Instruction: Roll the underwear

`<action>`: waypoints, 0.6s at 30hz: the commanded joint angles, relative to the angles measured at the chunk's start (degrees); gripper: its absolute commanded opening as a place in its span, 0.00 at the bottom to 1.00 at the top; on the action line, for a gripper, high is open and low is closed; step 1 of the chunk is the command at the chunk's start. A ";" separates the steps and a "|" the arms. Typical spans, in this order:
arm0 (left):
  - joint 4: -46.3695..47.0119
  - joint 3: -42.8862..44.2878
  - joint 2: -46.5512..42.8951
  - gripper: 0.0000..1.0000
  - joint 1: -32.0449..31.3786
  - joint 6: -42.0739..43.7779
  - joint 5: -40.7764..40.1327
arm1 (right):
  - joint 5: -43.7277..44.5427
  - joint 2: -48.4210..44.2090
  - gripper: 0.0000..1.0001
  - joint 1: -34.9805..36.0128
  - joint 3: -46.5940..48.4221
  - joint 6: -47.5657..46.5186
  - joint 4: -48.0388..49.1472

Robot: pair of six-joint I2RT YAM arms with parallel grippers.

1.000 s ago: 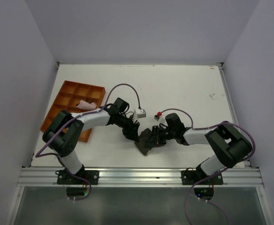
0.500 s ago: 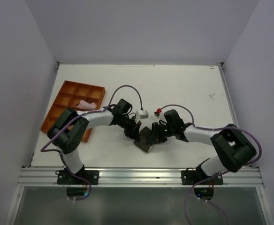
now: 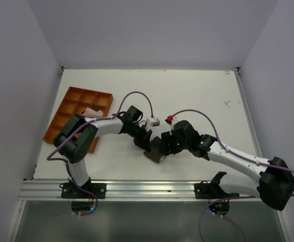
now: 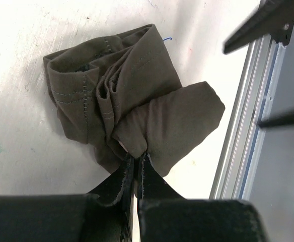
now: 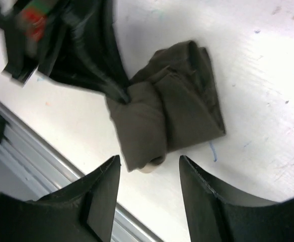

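Note:
The underwear (image 3: 155, 151) lies as a dark brownish-grey folded bundle on the white table between both arms, near the front edge. In the left wrist view the underwear (image 4: 137, 101) shows several creased folds. My left gripper (image 4: 136, 157) is shut, pinching one fold at the bundle's near side; from above the left gripper (image 3: 146, 142) sits at its left. My right gripper (image 5: 149, 158) stands open just short of the underwear (image 5: 172, 106), nothing between its fingers. A pale waistband end peeks out of the roll's open end. The right gripper (image 3: 166, 146) is at the bundle's right.
An orange compartment tray (image 3: 89, 91) stands at the left with a small pale pink cloth (image 3: 90, 112) in it. A small white box (image 3: 152, 121) and a red piece (image 3: 170, 120) are mounted on my arms just behind the grippers. The aluminium rail (image 3: 152, 187) runs along the front edge.
My left gripper has shut on a fold of the underwear. My right gripper has opened and let go of the cloth, and the right arm's elbow has swung out to the right.

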 commanded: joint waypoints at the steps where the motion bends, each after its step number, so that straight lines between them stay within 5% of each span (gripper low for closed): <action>1: -0.50 0.61 2.43 0.00 -0.18 0.16 -3.75 | 13.17 -2.65 0.57 6.45 4.13 -3.74 -6.34; 12: -1.38 0.97 2.69 0.00 -0.18 0.16 -4.27 | 29.96 14.04 0.68 25.34 16.16 -12.44 -9.95; 18: -1.82 0.88 2.60 0.00 -0.18 0.42 -4.54 | 32.96 22.56 0.68 27.20 20.48 -15.00 -14.08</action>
